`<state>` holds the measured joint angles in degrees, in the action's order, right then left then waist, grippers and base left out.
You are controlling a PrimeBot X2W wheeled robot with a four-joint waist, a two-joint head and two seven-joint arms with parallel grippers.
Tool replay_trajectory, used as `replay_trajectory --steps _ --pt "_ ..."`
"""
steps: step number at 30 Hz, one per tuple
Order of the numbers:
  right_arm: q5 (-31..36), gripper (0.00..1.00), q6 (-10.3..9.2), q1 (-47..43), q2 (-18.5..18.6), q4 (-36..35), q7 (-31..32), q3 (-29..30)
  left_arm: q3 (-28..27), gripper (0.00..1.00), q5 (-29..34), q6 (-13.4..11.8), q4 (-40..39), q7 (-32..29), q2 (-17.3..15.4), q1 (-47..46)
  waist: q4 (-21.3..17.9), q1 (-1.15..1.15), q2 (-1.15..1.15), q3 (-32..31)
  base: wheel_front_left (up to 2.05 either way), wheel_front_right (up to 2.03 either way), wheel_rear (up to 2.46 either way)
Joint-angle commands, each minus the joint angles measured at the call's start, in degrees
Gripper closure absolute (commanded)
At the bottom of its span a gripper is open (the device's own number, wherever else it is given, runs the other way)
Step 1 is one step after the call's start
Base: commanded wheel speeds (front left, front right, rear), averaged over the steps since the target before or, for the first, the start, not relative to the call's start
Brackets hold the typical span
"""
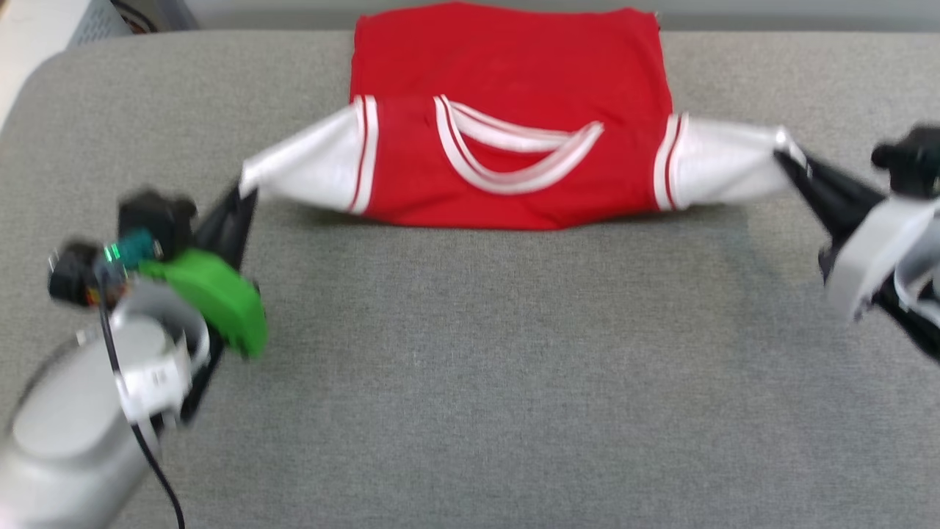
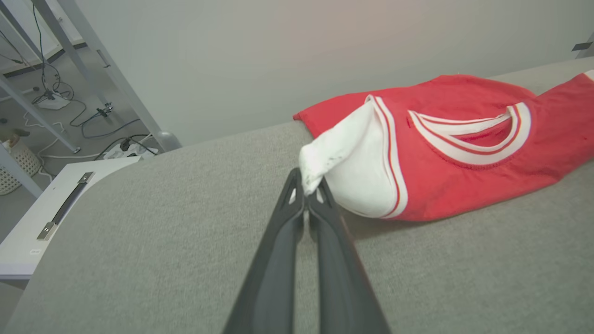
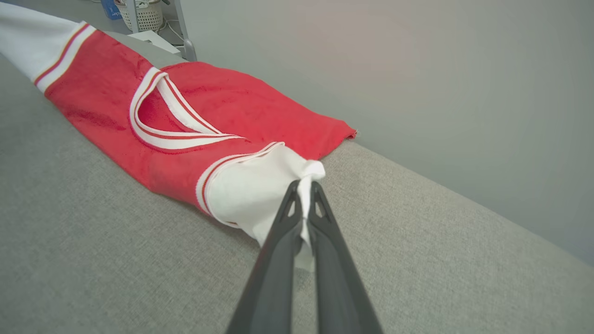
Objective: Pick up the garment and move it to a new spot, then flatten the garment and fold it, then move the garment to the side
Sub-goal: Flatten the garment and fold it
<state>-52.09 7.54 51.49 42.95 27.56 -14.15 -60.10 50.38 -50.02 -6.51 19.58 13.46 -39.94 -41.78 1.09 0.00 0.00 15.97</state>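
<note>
**Both sleeves pinched, jersey stretched between the tools**

The red jersey-style garment (image 1: 514,169) with white sleeves and red-and-white striped trim lies at the far edge of the grey fabric-covered surface (image 1: 470,382), collar (image 1: 518,158) facing up. Its shoulder half is doubled over the red body behind it. The left tool (image 1: 242,195) has its two dark fingers closed on the bunched end of the left sleeve (image 1: 308,165). The right tool (image 1: 789,162) is likewise clamped on the tip of the right sleeve (image 1: 723,169). Both wrist views confirm white cloth nipped between the fingertips of the left tool (image 2: 306,190) and the right tool (image 3: 304,192). The sleeves run taut outward, and the near edge of the garment hangs slightly off the surface, casting a shadow.

This looks like the flatten-and-fold stage. To do it well, both arms should travel together at the same height and pace so the cloth stays square rather than skewing. Tension should stay just enough to hold the shoulder line straight, since the grips catch only small bunches of sleeve that could slip out. The cloth should settle on the surface before either tool lets go, or the fold may spring back and wrinkle.
</note>
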Motion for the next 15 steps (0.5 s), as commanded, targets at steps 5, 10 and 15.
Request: replay_trajectory --steps 5,10,15 --pt "-2.2 1.00 -0.05 -15.9 4.5 -2.1 -0.6 1.5 1.0 1.00 -4.2 -7.1 -7.7 0.9 -2.6 17.9 0.1 0.00 0.00 -6.0 0.00 0.00 0.00" --pt "-3.7 1.00 -0.05 -25.8 5.4 -1.8 -0.7 4.0 0.5 1.00 -6.2 -9.1 -8.6 1.3 -2.3 25.7 0.4 0.00 0.00 -7.7 0.00 0.00 0.00" --pt "-5.0 1.00 -0.05 -35.3 5.8 -1.7 -0.8 7.6 -1.4 1.00 -6.8 -9.6 -7.2 1.5 -0.9 31.2 0.9 0.00 0.00 -9.2 0.00 0.00 0.00"
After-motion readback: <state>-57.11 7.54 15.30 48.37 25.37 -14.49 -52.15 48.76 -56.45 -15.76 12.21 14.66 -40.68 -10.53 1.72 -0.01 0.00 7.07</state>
